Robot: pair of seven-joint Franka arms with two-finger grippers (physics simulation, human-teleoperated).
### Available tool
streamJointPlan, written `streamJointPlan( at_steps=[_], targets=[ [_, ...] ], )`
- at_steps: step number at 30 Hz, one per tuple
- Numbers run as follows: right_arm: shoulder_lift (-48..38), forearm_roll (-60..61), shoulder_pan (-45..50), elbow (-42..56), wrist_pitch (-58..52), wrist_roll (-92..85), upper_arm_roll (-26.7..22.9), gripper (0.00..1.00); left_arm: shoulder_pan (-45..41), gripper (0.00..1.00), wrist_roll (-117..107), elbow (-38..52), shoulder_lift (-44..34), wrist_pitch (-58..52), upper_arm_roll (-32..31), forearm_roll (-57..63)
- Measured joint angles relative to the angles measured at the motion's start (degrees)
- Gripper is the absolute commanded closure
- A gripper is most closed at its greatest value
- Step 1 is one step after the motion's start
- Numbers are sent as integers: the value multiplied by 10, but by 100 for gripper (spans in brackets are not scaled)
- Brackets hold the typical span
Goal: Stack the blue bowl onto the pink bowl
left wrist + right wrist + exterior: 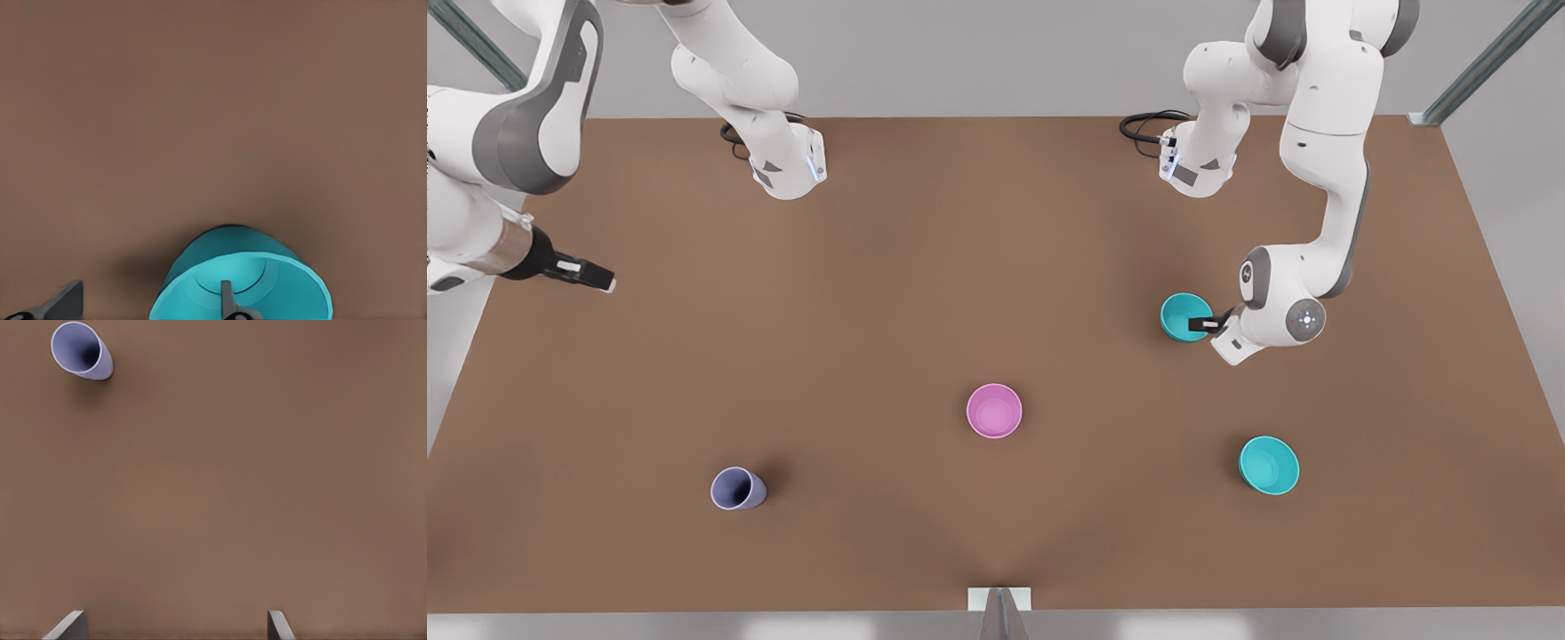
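Your left gripper (1206, 324) sits at the rim of the blue bowl (1184, 317), on the front view's right, with its fingers spread wide. In the left wrist view one finger (229, 300) reaches down inside the bowl (240, 280) while the other (63, 300) stands well outside the wall, so nothing is clamped yet. That straddle makes sense, because a thin plastic wall is easiest to take by pinching the rim rather than spanning the whole bowl. Whether the inner finger already touches the wall is hard to say from this angle. The bowl rests upright on the table (996, 267), well apart from the pink bowl (994, 411), which stands open side up near the middle and is ready to receive it. Mind the second teal bowl (1268, 465) nearer the camera; it looks much the same but is not the one under your gripper. Your right gripper (587, 274) waits off at the front view's left, fingers (70, 627) parted and holding nothing, above bare table, with the lavender cup (80, 350) well away from it. I judge the grasp is about to close, and the lift and carry to the pink bowl are not yet begun.
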Motion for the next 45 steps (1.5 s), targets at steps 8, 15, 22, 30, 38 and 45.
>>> streamJointPlan(
  at_steps=[8,15,22,30,38,45],
  targets=[
    [5,1,33,1,-4,-7,0,0,-6,79,-2,0,12,2,-5,-24],
    [7,2,23,0,-5,-11,0,0,-71,79,-11,158,24,-84,-5,-58],
    [10,4,21,0,-7,-14,0,0,-208,79,-101,619,260,-192,-20,-67],
    [11,3,27,-1,-8,-18,1,0,-223,79,-217,661,332,-157,-56,-70],
    [12,3,24,-2,-10,-19,2,0,-225,79,-306,663,337,-134,-73,-72],
    [15,3,25,-1,-10,-21,3,0,-225,79,-358,659,344,-105,-73,-71]
  ],
)
